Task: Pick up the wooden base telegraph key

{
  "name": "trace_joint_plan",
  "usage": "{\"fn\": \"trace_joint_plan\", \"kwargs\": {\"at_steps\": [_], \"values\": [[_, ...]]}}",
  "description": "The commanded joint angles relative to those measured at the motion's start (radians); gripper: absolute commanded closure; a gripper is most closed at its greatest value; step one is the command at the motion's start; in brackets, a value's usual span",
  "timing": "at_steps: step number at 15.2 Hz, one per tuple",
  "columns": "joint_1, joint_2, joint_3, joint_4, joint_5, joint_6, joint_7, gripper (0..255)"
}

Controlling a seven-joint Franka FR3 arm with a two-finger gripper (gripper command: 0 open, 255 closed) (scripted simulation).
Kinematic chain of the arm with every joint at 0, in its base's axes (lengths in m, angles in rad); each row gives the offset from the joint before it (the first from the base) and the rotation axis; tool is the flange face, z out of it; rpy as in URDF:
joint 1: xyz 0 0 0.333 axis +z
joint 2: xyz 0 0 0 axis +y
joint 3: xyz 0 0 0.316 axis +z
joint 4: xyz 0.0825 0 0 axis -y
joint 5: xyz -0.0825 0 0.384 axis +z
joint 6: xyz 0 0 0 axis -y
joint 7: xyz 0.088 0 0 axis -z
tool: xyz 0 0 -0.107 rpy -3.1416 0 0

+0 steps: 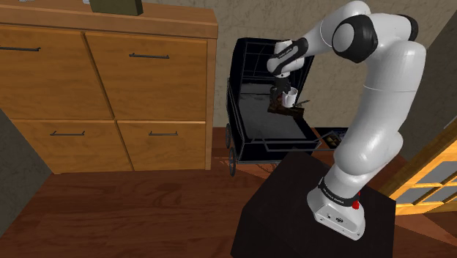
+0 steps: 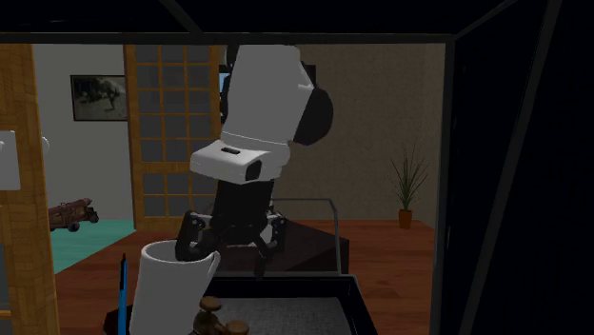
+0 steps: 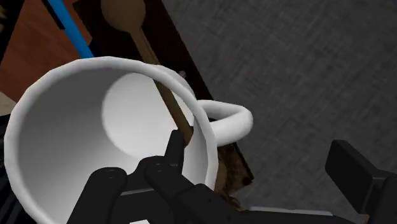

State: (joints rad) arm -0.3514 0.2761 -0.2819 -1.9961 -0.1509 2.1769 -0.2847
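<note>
So the telegraph key [image 3: 228, 168] is sitting in the tray of a black pram-style cart [image 1: 264, 152], jammed right up against a white mug [image 3: 70, 146]. From the wrist view you mostly get the mug's mouth. The key's rough brown base pokes out just under the mug's handle side, and a separate wooden spoon runs up across the mug's rim. There's also a blue strip [image 3: 70, 25] past the mug by the tray edge.

The hand [image 3: 254, 143] hangs right above all this with its 2 fingers spread apart and clamped on nothing. 1 finger is over the mug's mouth and the other is out over the grey tray floor, so it's lined up on the mug more than the key.

My guess on handling: the base is stiff and a bit hefty for its size, and grippy enough. The spoon looks skinny and isn't part of the key, so I wouldn't grab that. I'd pinch the base across its 2 long sides, low down. The mug is the headache, since it's light, tippy, and touching or nearly touching the key.
</note>
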Motion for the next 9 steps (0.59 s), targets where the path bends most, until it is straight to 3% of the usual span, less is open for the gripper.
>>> {"fn": "trace_joint_plan", "kwargs": {"at_steps": [1,3,4,7,9], "values": [[-0.013,0.025,0.019,-0.019,0.085,0.032,0.003,0],[-0.015,0.029,0.022,-0.021,0.085,0.039,0.004,0],[-0.013,0.034,0.024,-0.02,0.086,0.042,0.008,255],[-0.014,0.051,0.027,0.011,0.094,0.027,0.004,255],[-0.007,0.029,0.025,-0.029,0.083,0.045,0.019,255]]}}
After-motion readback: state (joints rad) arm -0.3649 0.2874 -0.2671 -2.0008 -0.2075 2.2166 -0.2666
